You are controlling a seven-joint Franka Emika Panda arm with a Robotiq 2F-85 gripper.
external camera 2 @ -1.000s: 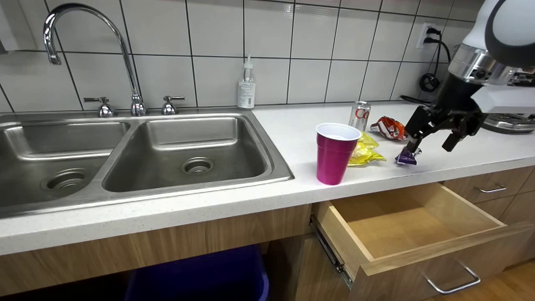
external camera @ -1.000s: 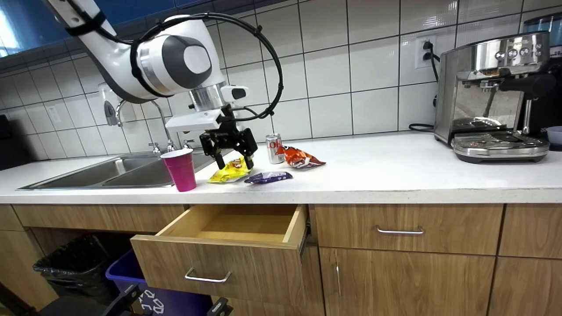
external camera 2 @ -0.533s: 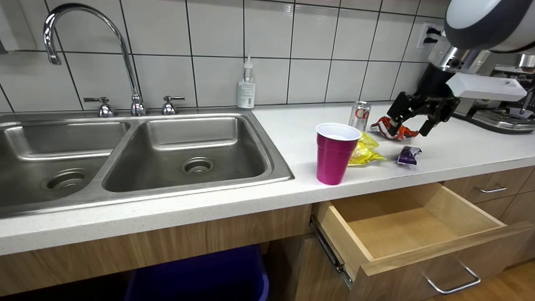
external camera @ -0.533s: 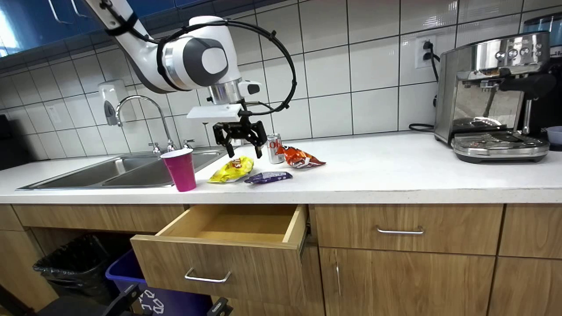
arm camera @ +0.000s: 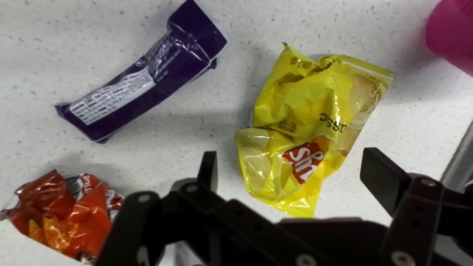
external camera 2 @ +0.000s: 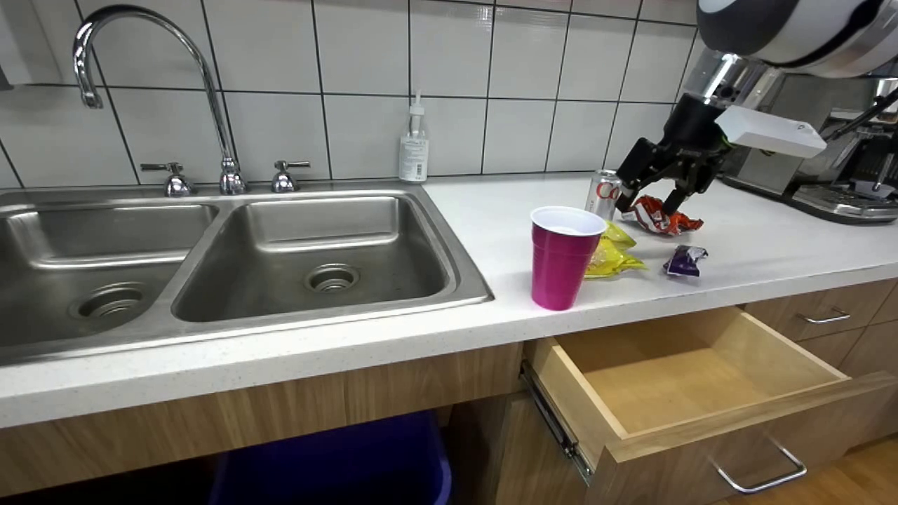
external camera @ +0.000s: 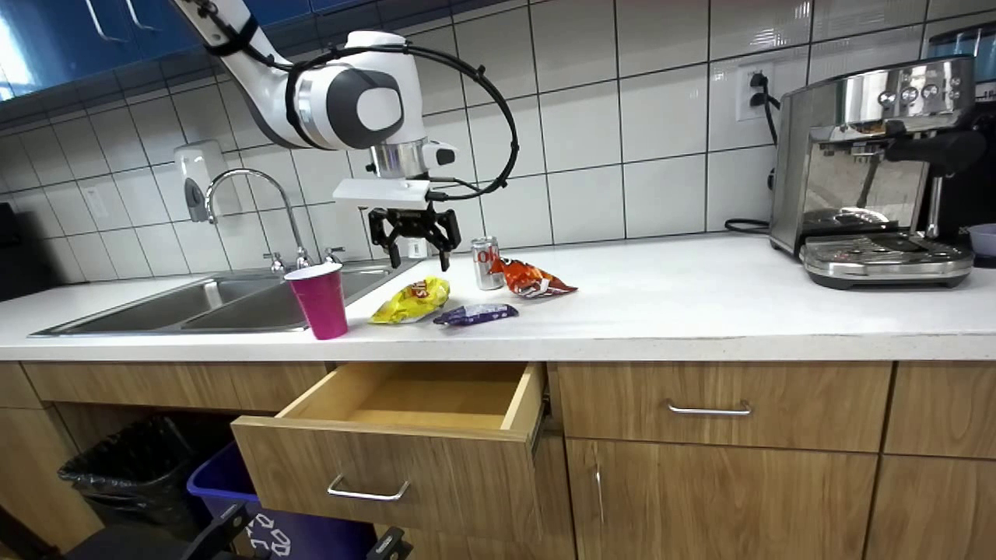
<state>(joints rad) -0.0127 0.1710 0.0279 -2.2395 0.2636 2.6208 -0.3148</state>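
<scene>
End effector wide, holding nothing, above the yellow chip bag (1 crumpled pack, flat on the bench). Purple wrapper just beside. Drawer already out; no grasp made yet.

Crinkled glossy yellow bag, shiny purple wrapper; satiny metal sink, wooden drawer

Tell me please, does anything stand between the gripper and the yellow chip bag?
Nothing visible does. In the wrist view, no object covers the yellow chip bag before the open gripper; the purple packet, orange bag and pink cup lie or stand off to its sides.
</scene>
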